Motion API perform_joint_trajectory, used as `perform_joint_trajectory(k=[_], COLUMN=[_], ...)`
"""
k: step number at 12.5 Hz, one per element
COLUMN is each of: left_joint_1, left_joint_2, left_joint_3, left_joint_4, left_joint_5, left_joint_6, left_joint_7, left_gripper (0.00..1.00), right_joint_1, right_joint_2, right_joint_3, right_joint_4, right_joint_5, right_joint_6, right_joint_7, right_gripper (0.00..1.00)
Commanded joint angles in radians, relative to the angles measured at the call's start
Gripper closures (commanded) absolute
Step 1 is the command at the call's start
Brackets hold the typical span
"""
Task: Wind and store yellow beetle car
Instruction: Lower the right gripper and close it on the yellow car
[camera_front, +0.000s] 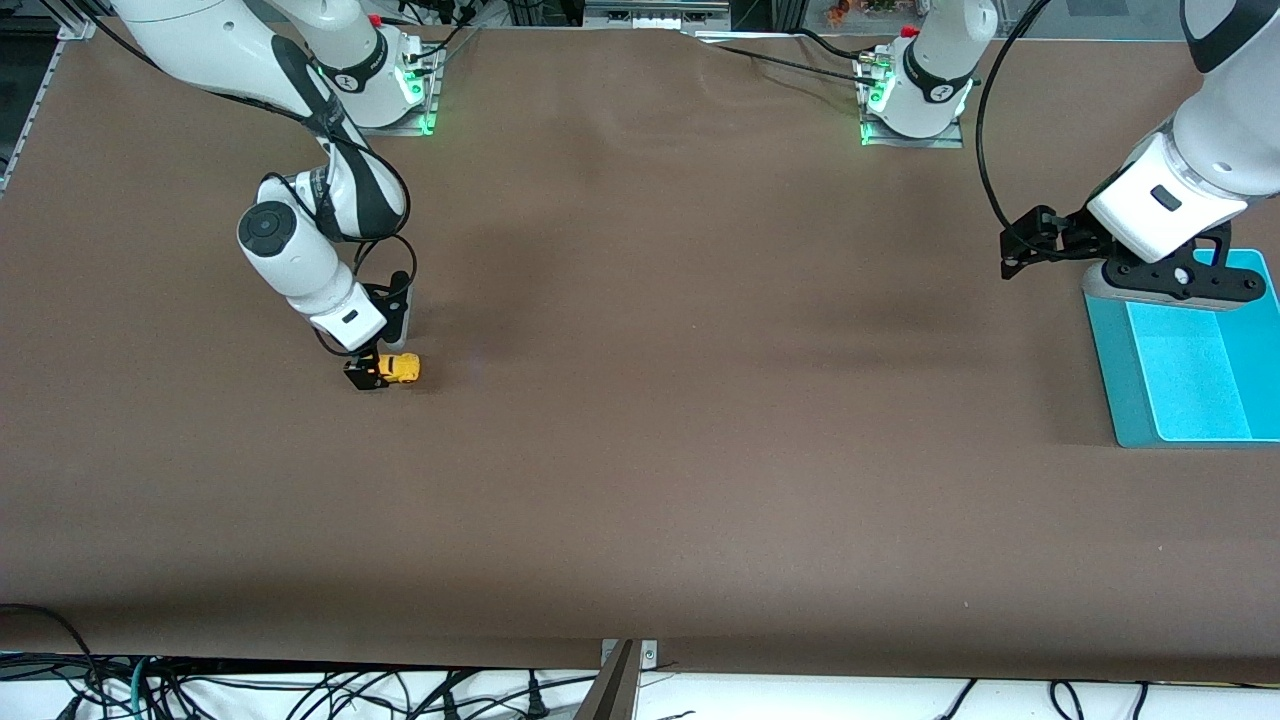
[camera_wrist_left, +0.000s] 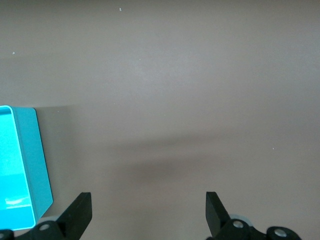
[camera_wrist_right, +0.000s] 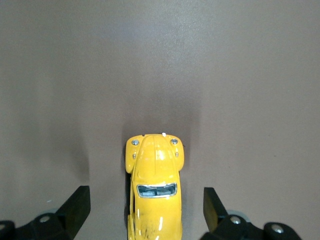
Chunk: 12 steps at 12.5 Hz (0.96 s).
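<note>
The yellow beetle car (camera_front: 401, 368) sits on the brown table toward the right arm's end. My right gripper (camera_front: 372, 374) is down at the car with its jaws open. In the right wrist view the car (camera_wrist_right: 154, 190) lies between the two black fingertips (camera_wrist_right: 78, 206), with a gap on each side, so neither touches it. My left gripper (camera_front: 1030, 247) hangs open and empty in the air beside the teal bin (camera_front: 1190, 360). In the left wrist view its fingertips (camera_wrist_left: 80, 212) stand wide apart over bare table.
The teal bin stands at the left arm's end of the table; its corner shows in the left wrist view (camera_wrist_left: 22, 170). Cables hang along the table's near edge (camera_front: 300, 690).
</note>
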Motion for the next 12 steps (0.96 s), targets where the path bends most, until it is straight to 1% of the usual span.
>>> perform_joint_trajectory(k=[1,2,3,4,5,6,9,12], left_joint_1=[0.0,0.0,0.0,0.0,0.0,0.0,0.0,0.0], left_joint_2=[0.011,0.011,0.011,0.011,0.011,0.011,0.011,0.011], left_joint_3=[-0.002,-0.002,-0.002,-0.002,-0.002,-0.003,-0.002,-0.002], left_joint_4=[0.028,0.028,0.028,0.028,0.028,0.028,0.028,0.028], left_joint_5=[0.014,0.014,0.014,0.014,0.014,0.014,0.014,0.014], left_joint_6=[-0.021,-0.021,-0.021,-0.021,-0.021,-0.021,-0.021,-0.021], left_joint_7=[0.005,0.005,0.005,0.007,0.007,0.005,0.007,0.007], left_gripper=[0.0,0.0,0.0,0.0,0.0,0.0,0.0,0.0], right_joint_1=[-0.01,-0.01,-0.012,-0.013,-0.015,-0.015,-0.015,-0.015], right_joint_2=[-0.003,-0.003,-0.003,-0.003,-0.003,-0.003,-0.003,-0.004], right_joint_3=[0.003,0.003,0.001,0.001,0.001,0.001,-0.002,-0.005], right_joint_4=[-0.016,-0.016,-0.016,-0.016,-0.016,-0.016,-0.016,-0.016], right_joint_5=[-0.006,-0.008,-0.006,-0.006,-0.006,-0.006,-0.006,-0.003], right_joint_6=[0.029,0.029,0.029,0.029,0.029,0.029,0.029,0.029], right_joint_7=[-0.027,-0.027,-0.027,-0.027,-0.027,-0.027,-0.027,-0.024], right_gripper=[0.0,0.04,0.16,0.29,0.39,0.39,0.52,0.53])
